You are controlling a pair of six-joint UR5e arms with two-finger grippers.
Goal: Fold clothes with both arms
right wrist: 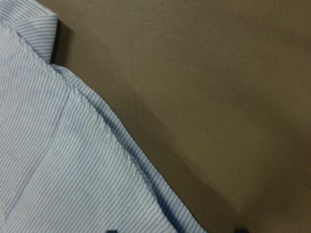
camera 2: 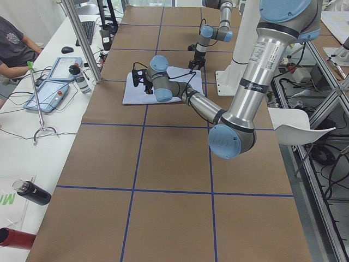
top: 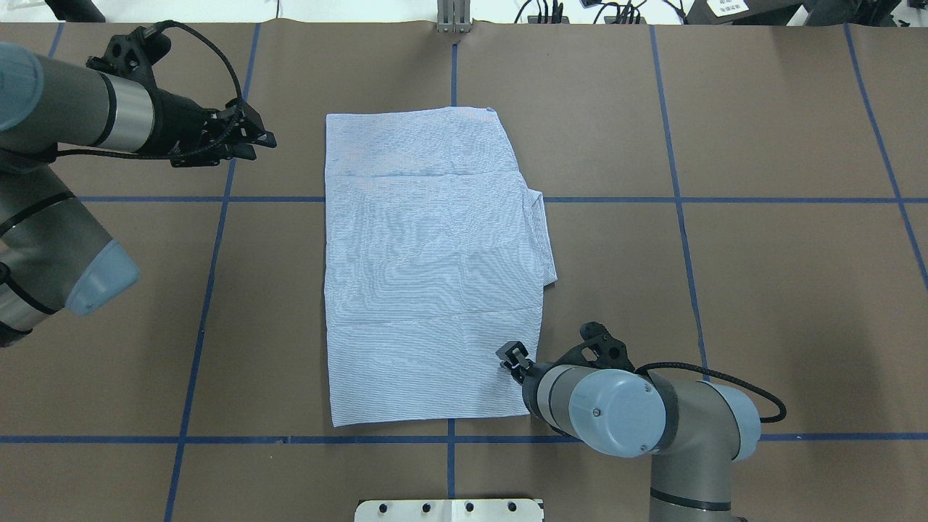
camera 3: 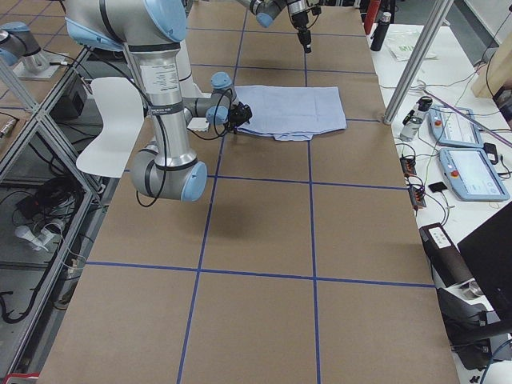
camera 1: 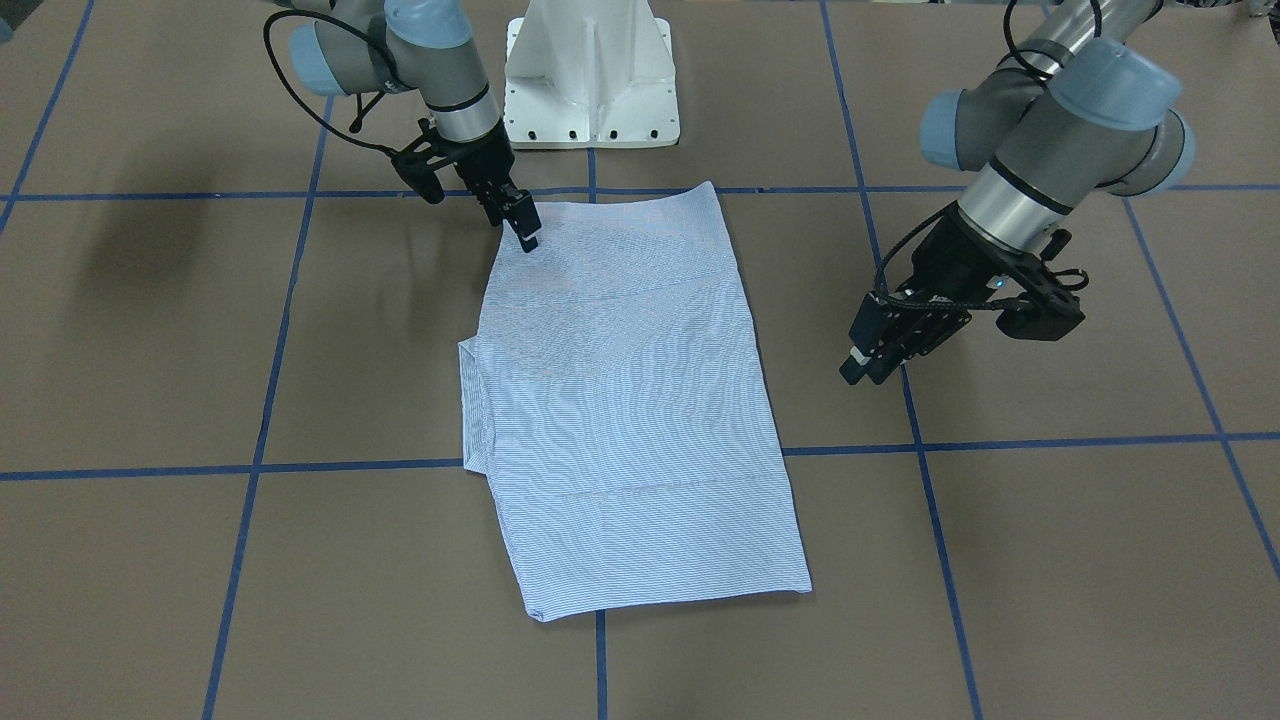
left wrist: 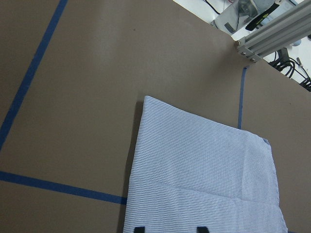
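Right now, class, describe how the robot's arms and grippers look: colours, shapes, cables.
The left arm and right arm are grey-silver jointed tubes with light-blue joint caps. The left gripper and right gripper are black, two-fingered, with black cables looping beside each wrist.

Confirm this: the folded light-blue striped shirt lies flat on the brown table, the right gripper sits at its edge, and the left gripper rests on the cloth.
One thing is wrong: the black left gripper is not on the cloth. The overhead exterior view shows it over bare brown table, apart from the folded light-blue striped shirt. The black right gripper is at its edge.
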